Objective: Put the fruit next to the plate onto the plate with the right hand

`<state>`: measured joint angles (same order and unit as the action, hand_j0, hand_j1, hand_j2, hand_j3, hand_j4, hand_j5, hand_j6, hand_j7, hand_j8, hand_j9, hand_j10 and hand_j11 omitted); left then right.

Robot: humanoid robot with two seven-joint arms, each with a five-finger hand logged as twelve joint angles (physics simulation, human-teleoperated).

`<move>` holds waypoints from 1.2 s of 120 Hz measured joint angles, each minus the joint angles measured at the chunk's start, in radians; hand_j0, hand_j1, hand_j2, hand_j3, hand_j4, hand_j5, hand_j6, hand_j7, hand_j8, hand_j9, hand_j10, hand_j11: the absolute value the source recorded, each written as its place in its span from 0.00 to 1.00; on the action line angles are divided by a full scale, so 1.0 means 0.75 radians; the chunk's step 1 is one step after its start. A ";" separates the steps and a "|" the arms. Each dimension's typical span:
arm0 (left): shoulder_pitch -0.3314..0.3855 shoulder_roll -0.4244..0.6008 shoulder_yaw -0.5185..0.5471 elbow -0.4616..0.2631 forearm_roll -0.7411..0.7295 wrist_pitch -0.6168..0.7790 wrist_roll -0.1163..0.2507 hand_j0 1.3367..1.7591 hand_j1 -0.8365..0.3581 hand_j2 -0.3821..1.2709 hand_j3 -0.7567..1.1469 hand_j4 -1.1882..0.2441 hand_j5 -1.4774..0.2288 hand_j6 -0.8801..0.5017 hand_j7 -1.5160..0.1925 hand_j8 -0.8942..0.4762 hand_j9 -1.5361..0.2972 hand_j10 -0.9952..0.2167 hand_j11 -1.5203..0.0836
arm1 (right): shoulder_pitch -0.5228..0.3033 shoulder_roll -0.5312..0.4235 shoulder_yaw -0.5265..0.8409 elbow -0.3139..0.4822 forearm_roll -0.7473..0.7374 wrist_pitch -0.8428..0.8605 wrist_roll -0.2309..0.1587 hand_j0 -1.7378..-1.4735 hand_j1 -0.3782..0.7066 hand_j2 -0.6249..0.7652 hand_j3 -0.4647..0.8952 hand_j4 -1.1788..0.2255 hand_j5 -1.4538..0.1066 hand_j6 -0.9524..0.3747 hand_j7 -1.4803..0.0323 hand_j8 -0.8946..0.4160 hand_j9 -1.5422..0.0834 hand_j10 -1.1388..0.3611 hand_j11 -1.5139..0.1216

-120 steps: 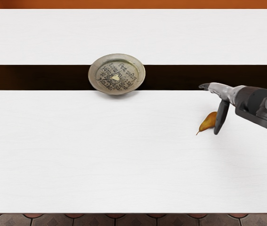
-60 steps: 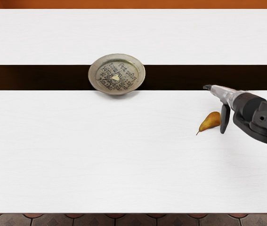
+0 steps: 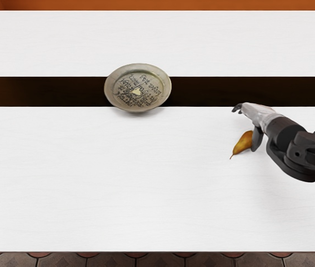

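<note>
Clearly the pear (image 3: 241, 143) lies on the bench (image 3: 118, 183), well apart from the plate (image 3: 138, 87); the right hand (image 3: 257, 119) hovers beside it, fingers (image 3: 239, 107) spread (nothing gripped), so a glancing closure could roll it away.

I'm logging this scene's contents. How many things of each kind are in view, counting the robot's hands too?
plate: 1
pear: 1
right hand: 1
Total: 3

One pear (image 3: 243, 144) lies just left of the one right hand (image 3: 256, 119) in view. One metal plate (image 3: 111, 89) sits well apart, farther left.
</note>
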<state>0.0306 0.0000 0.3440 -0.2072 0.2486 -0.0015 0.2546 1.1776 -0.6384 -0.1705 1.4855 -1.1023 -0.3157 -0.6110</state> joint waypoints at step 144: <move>0.000 0.000 0.001 0.000 0.000 0.000 0.000 0.76 0.99 0.23 0.40 0.83 0.87 0.64 0.89 0.65 0.84 0.82 0.95 | -0.002 -0.053 -0.036 0.073 0.010 0.034 -0.002 0.32 0.58 0.38 0.34 0.48 0.50 0.34 0.54 0.36 0.53 0.42 0.51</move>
<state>0.0307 0.0000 0.3446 -0.2070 0.2487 -0.0015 0.2546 1.1763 -0.6782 -0.1972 1.5404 -1.0944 -0.2901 -0.6125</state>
